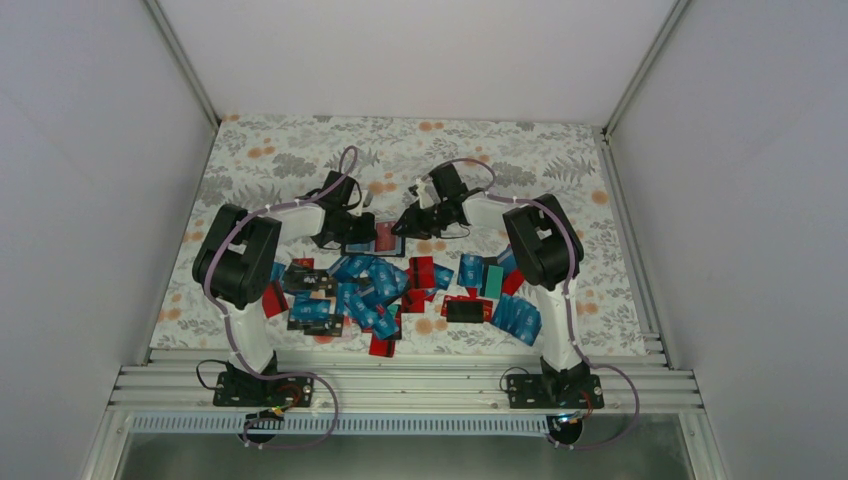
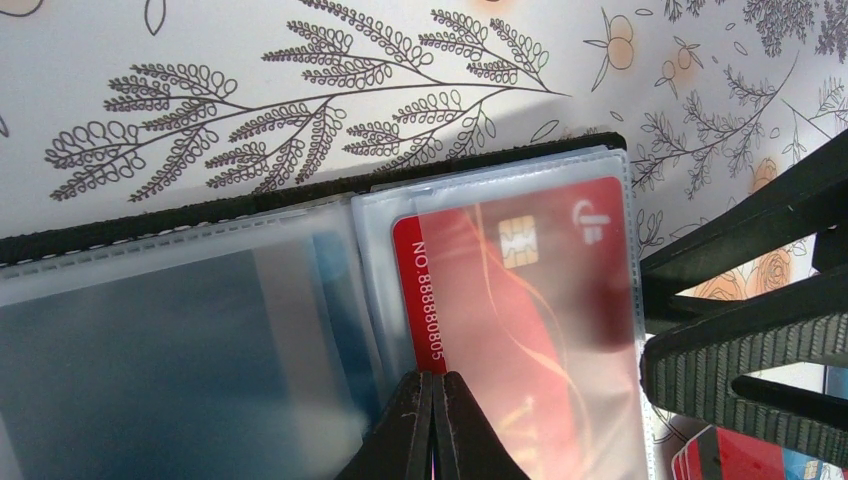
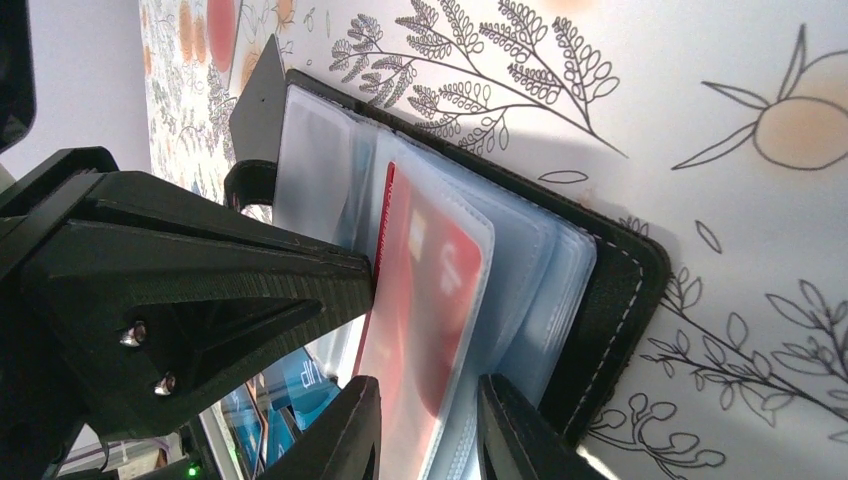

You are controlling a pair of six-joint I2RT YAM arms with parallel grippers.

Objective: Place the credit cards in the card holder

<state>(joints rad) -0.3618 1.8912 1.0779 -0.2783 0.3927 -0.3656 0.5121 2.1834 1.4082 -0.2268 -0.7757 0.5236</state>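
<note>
The black card holder (image 1: 372,243) lies open on the floral cloth between my two grippers, clear sleeves up. It also shows in the left wrist view (image 2: 300,195) and the right wrist view (image 3: 612,300). A red credit card (image 2: 500,300) sits mostly inside a right-hand sleeve, its left edge sticking out. My left gripper (image 2: 435,385) is shut on that edge; it also shows from above (image 1: 350,230). My right gripper (image 3: 430,420) is open, its jaws either side of the sleeves' outer edge, around the sleeve with the red card (image 3: 420,290). Its fingers (image 2: 740,350) reach in from the right.
Many loose cards (image 1: 370,290), mostly blue and red, are strewn across the cloth nearer the arm bases. Among them are a black card (image 1: 466,311) and a teal one (image 1: 493,280). White walls stand on both sides and a metal rail (image 1: 400,385) along the near edge.
</note>
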